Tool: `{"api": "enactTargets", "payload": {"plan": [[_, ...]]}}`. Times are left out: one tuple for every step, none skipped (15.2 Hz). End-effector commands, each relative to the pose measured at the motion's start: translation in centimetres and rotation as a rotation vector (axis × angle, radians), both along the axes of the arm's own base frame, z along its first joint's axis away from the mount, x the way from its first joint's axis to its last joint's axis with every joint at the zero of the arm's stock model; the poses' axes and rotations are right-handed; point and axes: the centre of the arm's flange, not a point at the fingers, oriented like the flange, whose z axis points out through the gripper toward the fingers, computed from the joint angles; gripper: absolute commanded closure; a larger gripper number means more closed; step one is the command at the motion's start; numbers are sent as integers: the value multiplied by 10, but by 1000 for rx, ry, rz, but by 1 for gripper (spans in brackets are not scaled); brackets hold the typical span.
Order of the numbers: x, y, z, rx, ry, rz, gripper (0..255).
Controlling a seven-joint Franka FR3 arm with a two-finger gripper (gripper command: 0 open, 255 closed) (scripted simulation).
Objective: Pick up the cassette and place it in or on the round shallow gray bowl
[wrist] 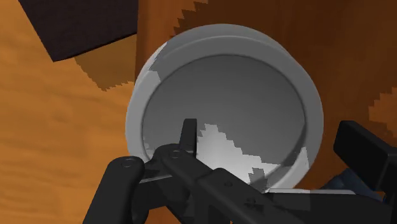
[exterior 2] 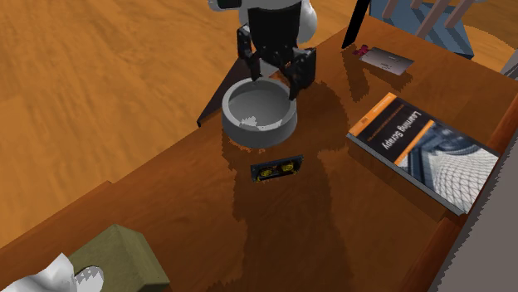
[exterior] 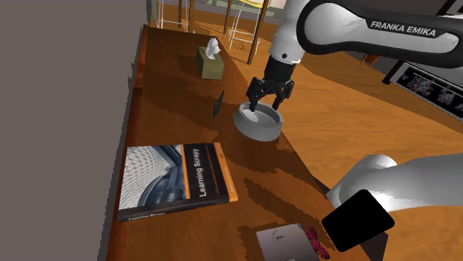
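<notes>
Brown wooden counter (exterior: 167,111) over lighter wood floor (exterior 2: 100,75); grey wall (exterior: 59,111) at nine o'clock, furniture legs (exterior: 191,13) at twelve.

Grey bowl (exterior 2: 257,133); black-and-yellow cassette (exterior 2: 275,171); olive tissue box (exterior: 210,65).

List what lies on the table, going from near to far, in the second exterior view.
Olive tissue box → cassette → grey bowl → flat grey item. The book is left out: it stretches across too much of that depth to rank.
</notes>
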Motion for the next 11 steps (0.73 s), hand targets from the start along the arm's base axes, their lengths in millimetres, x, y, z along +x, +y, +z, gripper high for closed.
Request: {"api": "enactTargets", "payload": {"plan": [[21,17,1,-8,0,-123,0],[32,25,0,-13,0,-180,0],[43,33,0,-18,0,-236,0],[54,39,0,-23,0,-293,0],[66,45,-1,-28,0,-349,0],[78,51,-1,-33,-1,-406,0],[90,55,-1,-38,-1,-463,0],[103,59,-2,-43,-1,-519,0],[116,62,-2,-48,-1,-576,0],[129,65,-3,-53,-1,-632,0],[142,67,-3,-58,-1,-689,0]]}}
